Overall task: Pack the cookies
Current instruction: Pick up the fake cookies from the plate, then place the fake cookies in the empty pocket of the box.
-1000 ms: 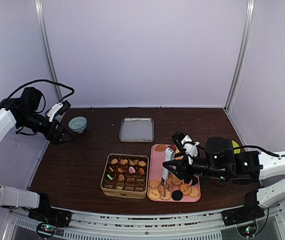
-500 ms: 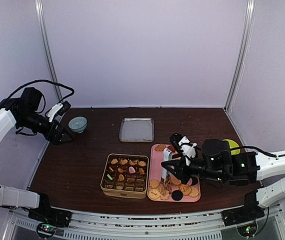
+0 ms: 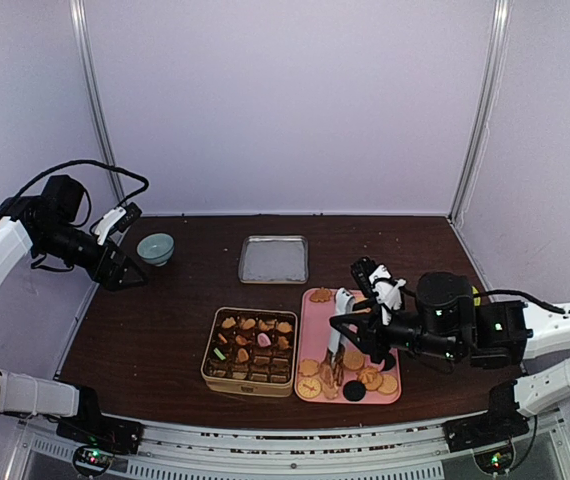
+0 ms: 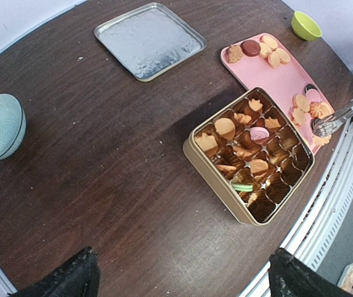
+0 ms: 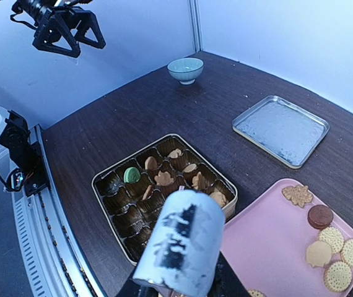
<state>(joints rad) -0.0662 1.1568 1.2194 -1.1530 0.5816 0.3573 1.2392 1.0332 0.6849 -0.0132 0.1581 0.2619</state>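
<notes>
Cookies (image 3: 369, 379) lie on a pink tray (image 3: 313, 330); more cookies (image 3: 248, 325) sit in the cups of a gold tin (image 3: 249, 374). My right gripper (image 3: 355, 335) is shut on metal tongs (image 3: 336, 330), held steeply over the tray with the tips down among the cookies. In the right wrist view the tongs' handle end (image 5: 179, 247) fills the foreground above the tin (image 5: 105, 213) and the tray (image 5: 269, 238); my fingers are hidden under it. My left gripper (image 3: 125, 270) is open and empty, high over the table's left side. In the left wrist view it (image 4: 183, 269) looks down on the tin (image 4: 210, 166).
The tin's lid (image 3: 274, 258) lies flat at the back centre. A pale blue bowl (image 3: 155, 247) stands at the back left. A yellow-green cup (image 4: 306, 25) stands right of the tray, mostly hidden behind my right arm in the top view. The table's near edge runs just beyond the tin.
My right arm has shifted slightly left, then back right, with the tongs still over the tray. The left arm has not moved.
</notes>
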